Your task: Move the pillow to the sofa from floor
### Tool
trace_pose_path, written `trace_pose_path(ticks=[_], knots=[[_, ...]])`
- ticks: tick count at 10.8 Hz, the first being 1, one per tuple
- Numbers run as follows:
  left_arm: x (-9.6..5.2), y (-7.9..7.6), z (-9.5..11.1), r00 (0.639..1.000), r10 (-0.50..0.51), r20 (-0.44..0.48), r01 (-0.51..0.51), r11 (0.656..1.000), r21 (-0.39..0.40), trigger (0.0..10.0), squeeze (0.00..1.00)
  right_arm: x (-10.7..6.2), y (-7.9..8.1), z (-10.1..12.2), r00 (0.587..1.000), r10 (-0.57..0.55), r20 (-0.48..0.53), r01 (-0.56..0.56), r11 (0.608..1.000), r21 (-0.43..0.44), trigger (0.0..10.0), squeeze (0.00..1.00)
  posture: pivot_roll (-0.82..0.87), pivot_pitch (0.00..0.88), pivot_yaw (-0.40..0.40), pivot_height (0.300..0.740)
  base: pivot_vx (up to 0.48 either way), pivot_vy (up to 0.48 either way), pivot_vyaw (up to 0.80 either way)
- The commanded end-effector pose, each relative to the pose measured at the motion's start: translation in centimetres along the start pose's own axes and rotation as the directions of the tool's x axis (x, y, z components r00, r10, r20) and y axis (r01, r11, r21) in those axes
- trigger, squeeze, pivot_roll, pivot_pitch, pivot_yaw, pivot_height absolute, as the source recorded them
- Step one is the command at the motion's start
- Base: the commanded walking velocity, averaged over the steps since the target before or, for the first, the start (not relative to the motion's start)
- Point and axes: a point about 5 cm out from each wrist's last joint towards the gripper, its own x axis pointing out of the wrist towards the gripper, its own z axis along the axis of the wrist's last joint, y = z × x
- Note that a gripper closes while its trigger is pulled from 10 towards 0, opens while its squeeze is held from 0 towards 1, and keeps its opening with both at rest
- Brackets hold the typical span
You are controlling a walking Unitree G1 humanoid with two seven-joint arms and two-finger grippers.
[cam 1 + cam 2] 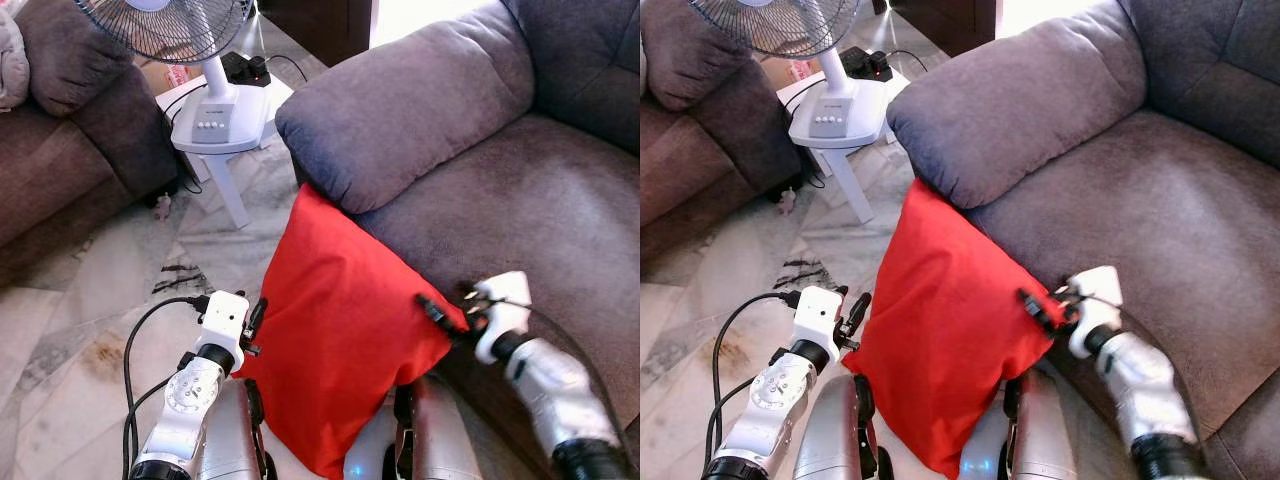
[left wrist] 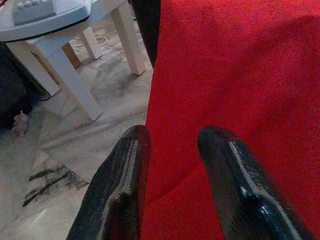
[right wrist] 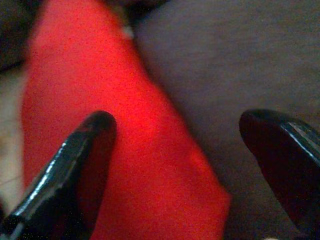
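The big grey plush sofa (image 1: 520, 190) is sitting ahead of both arms, its rounded padded armrest (image 1: 400, 110) bulging just beyond the fingertips and its wide seat spreading off past the right gripper (image 1: 452, 315). The nap is looking soft and slightly crushed. A second brown sofa (image 1: 60, 130) is standing well off to the far side of the left gripper (image 1: 257, 325).

The red square fabric pillow (image 1: 340, 330) is standing on one corner between the two grippers, not yet on the seat, its top corner leaning against the sofa front under the armrest. The cloth is looking matte, finely woven and loosely stuffed, sagging into soft folds.

The left gripper is pressing at the pillow's near edge with its glossy black fingers (image 2: 120, 190) spread apart, one over the red cloth and one off it. The right gripper is poking at the opposite corner, its fingers (image 3: 75, 165) gaping wide, one on the red fabric, one over the grey seat. Neither looks clamped.

From where I am standing, the risk is that limp filling: squeezed only from the sides, the pillow could buckle and slide down onto the veined marble floor (image 1: 90, 290). Lifting too low could snag it under the armrest.

Beyond the left gripper, a white pedestal fan (image 1: 205, 100) is resting on a small white table (image 1: 225, 170).
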Motion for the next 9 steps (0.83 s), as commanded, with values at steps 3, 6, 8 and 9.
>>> trace_pose_path(ticks=[3, 6, 8, 9], knots=[[-0.4, -0.1, -0.8, 0.999, -0.015, -0.038, 0.015, 1.0, -0.004, 10.0, 0.0, -1.3, -2.0, -0.3, 0.997, -0.076, -0.03, 0.076, 0.997, -0.006, 10.0, 0.0, 0.04, 0.189, 0.075, 0.553, 0.0, 0.0, 0.0], [-0.5, 0.1, -0.8, 0.999, -0.019, -0.042, 0.018, 1.0, -0.003, 10.0, 0.0, -2.7, -3.0, -1.2, 0.996, -0.064, -0.062, 0.066, 0.998, 0.023, 10.0, 1.0, 0.04, 0.206, 0.084, 0.553, 0.0, 0.0, 0.0], [-0.5, -0.1, -0.9, 0.999, -0.026, -0.048, 0.026, 1.0, -0.002, 10.0, 0.0, -2.7, -2.7, -0.9, 0.998, -0.033, -0.046, 0.034, 0.999, 0.023, 10.0, 1.0, 0.04, 0.212, 0.09, 0.553, 0.0, 0.0, 0.0], [-0.5, -0.1, -0.8, 0.998, -0.029, -0.048, 0.029, 1.0, -0.002, 10.0, 0.0, -2.7, -2.7, -0.7, 0.999, -0.019, -0.034, 0.02, 0.999, 0.032, 10.0, 1.0, 0.04, 0.213, 0.092, 0.553, 0.0, 0.0, 0.0]])
